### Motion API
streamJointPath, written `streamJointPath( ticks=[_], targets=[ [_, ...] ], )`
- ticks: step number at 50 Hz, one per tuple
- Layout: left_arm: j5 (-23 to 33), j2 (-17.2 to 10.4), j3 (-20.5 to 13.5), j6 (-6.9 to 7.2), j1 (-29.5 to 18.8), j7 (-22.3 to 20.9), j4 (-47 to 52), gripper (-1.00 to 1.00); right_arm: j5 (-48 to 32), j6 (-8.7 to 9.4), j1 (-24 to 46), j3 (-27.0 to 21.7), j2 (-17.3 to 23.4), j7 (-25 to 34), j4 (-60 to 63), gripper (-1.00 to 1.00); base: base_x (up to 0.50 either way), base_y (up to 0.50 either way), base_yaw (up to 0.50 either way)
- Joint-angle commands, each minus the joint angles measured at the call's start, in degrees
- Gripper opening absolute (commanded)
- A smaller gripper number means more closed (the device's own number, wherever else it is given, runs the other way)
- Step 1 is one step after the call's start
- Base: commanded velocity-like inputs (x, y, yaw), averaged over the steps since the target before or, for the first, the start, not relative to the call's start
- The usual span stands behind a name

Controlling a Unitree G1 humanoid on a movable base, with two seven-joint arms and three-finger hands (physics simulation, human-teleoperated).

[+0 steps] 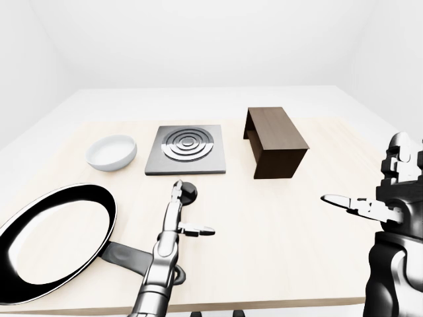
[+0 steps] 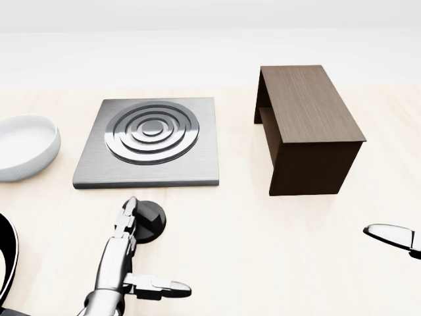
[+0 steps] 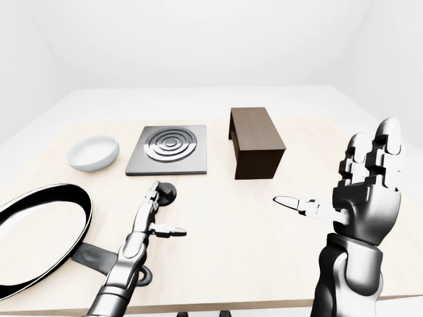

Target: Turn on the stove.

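A square steel stove plate point(image 2: 148, 141) with ringed burner lies on the pale table. Just below it in the head view sits its round black knob point(image 2: 150, 221). My left hand point(image 2: 135, 253) is open: its straight fingers point(image 2: 127, 218) lie over the knob's left side, and the thumb sticks out to the right, well clear of the knob. My right hand point(image 3: 357, 185) is raised, open and flat, at the right of the right-eye view, far from the stove.
A dark wooden box-shaped stand point(image 2: 306, 128) is right of the stove. A white bowl point(image 2: 23, 146) lies to its left. A large black frying pan point(image 1: 53, 238) sits at the lower left, its handle near my left forearm.
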State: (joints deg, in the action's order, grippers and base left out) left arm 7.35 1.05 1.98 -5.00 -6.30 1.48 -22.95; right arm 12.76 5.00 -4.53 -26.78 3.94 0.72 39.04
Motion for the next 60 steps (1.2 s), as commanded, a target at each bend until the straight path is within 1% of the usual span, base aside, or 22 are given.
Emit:
streamJointPath(
  ticks=[1,4,7,22,30,37,47,48,50,54,55,56,57,58,59,60],
  targets=[
    [-0.56,1.19,2.30,0.00,1.26,-2.60,0.51,1.00,0.02,0.00,-0.12,-0.03,-0.07,0.06,-0.10,1.00,0.00,0.00,0.00],
    [-0.49,1.23,2.35,0.00,1.20,-2.57,0.20,1.00,-0.04,0.00,-0.11,0.03,-0.10,0.06,-0.23,1.00,0.00,0.00,0.00],
    [-0.25,1.30,2.19,0.00,0.08,-2.13,-2.26,1.00,-0.03,0.00,-0.12,0.07,-0.09,0.02,0.04,1.00,0.00,0.00,0.00],
    [0.30,1.95,2.88,0.00,-0.66,-1.95,0.31,1.00,-0.01,0.00,-0.10,0.04,-0.04,0.05,-0.47,1.00,0.00,0.00,-0.01],
    [1.36,3.03,5.74,0.00,2.40,-2.37,6.38,1.00,0.36,0.00,-0.16,-0.37,-0.01,0.04,0.12,1.00,0.00,0.00,0.00],
    [1.45,3.28,6.58,0.00,2.81,-2.58,7.42,1.00,0.31,0.00,-0.30,-0.34,-0.12,0.15,0.09,1.00,0.00,0.00,0.00],
    [2.49,4.01,8.77,0.00,3.35,-2.52,11.98,1.00,0.46,0.00,-0.25,-0.52,-0.07,0.20,-0.04,1.00,0.00,0.00,0.00],
    [2.62,4.03,9.08,0.17,3.70,-2.59,12.90,1.00,0.51,0.00,-0.22,-0.56,-0.04,0.17,0.01,1.00,0.00,0.00,0.00],
    [2.58,4.00,9.62,1.09,4.47,-2.90,14.80,1.00,0.48,0.00,-0.18,-0.51,-0.04,0.13,-0.06,1.00,0.00,0.00,0.00],
    [2.44,3.85,10.47,1.83,5.60,-3.18,17.06,1.00,0.38,0.00,-0.18,-0.34,-0.05,0.12,-0.22,1.00,0.00,0.00,0.00],
    [2.16,3.79,10.84,2.91,6.28,-3.57,18.99,1.00,0.48,0.00,-0.18,-0.44,-0.01,0.10,-0.11,1.00,0.00,0.00,0.00],
    [2.11,3.76,10.90,3.00,6.32,-3.57,19.12,1.00,0.49,0.00,-0.18,-0.45,-0.01,0.10,-0.10,1.00,0.00,0.00,0.00],
    [1.52,3.70,11.46,4.76,7.33,-4.25,22.17,1.00,0.42,0.00,-0.22,-0.38,-0.06,0.13,-0.14,1.00,0.00,0.00,0.00],
    [1.33,3.53,11.83,5.35,7.72,-4.30,23.39,1.00,0.41,0.00,-0.19,-0.36,-0.05,0.12,-0.22,1.00,0.00,0.00,0.00],
    [1.18,3.35,12.30,6.25,8.35,-4.37,25.25,1.00,0.37,0.00,-0.16,-0.33,-0.04,0.09,-0.30,1.00,0.00,0.00,0.00],
    [0.89,3.08,12.93,7.48,9.26,-4.65,27.95,1.00,0.38,0.00,-0.23,-0.32,-0.08,0.12,-0.26,1.00,0.00,0.00,0.00]
  ],
)
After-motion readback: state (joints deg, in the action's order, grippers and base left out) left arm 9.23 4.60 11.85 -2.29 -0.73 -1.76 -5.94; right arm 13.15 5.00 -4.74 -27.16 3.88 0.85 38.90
